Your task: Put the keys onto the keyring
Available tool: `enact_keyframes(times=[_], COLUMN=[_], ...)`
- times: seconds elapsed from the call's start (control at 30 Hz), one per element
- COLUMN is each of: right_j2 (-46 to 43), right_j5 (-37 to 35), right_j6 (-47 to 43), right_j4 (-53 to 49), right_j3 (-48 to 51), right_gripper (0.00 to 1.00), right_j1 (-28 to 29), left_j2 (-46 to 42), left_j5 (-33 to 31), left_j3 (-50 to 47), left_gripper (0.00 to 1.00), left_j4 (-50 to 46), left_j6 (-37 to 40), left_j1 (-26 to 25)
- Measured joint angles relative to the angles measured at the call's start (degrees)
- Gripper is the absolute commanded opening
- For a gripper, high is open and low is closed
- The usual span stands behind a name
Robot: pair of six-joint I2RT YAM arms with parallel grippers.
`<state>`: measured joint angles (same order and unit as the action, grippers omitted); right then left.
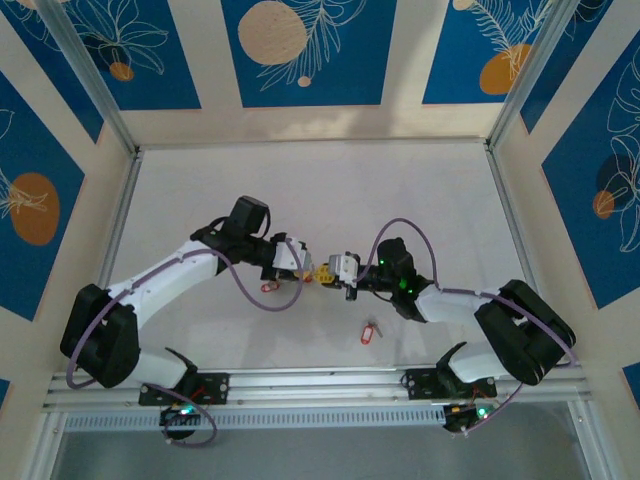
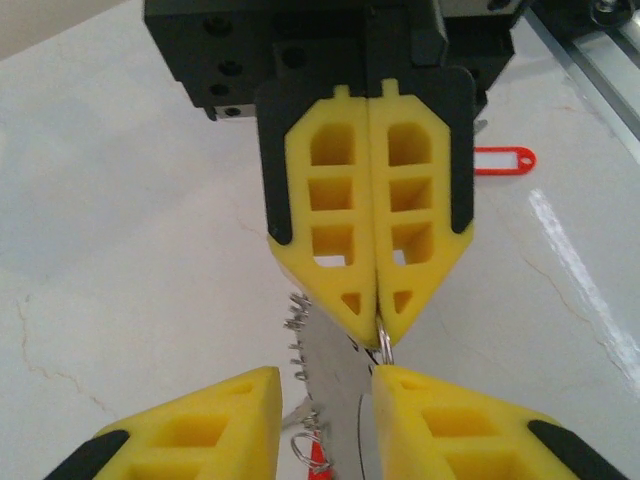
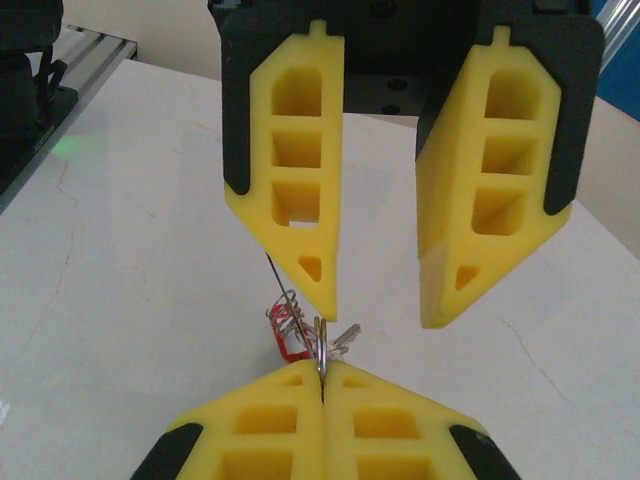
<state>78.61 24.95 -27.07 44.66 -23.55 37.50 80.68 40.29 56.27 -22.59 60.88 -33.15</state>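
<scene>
White table [image 1: 300, 190] shows two claws [image 3: 382, 315] [image 3: 322, 368], one keyring [image 3: 321, 340], two loose keys [image 1: 371, 332] [image 1: 267, 287].

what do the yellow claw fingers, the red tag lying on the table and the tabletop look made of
Fingers of the right claw: matte yellow with moulded pockets, probably foam or soft plastic. Red tag: glossy red frame round a white insert, likely plastic. Table: smooth white with faint grey veins and a light streak, stone or laminate; cannot tell which.
</scene>
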Motion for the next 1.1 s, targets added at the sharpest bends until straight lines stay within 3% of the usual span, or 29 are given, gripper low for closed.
enact_keyframes(times=[0.53, 1.1], right_j2=[0.0, 0.4], right_j5=[-1.0, -2.2], right_j6=[0.0, -0.1], right_j4=[0.9, 1.1], right_j3=[0.1, 0.1], right_gripper=[0.0, 0.0], right_j1=[-0.4, -0.4], left_j2=[1.8, 2.1], left_j5=[0.4, -0.6], left_j3=[1.7, 1.0], left_gripper=[0.37, 0.0], left_j4=[-4.9, -0.8], left_j6=[2.7, 0.4], left_j1=[0.0, -0.9])
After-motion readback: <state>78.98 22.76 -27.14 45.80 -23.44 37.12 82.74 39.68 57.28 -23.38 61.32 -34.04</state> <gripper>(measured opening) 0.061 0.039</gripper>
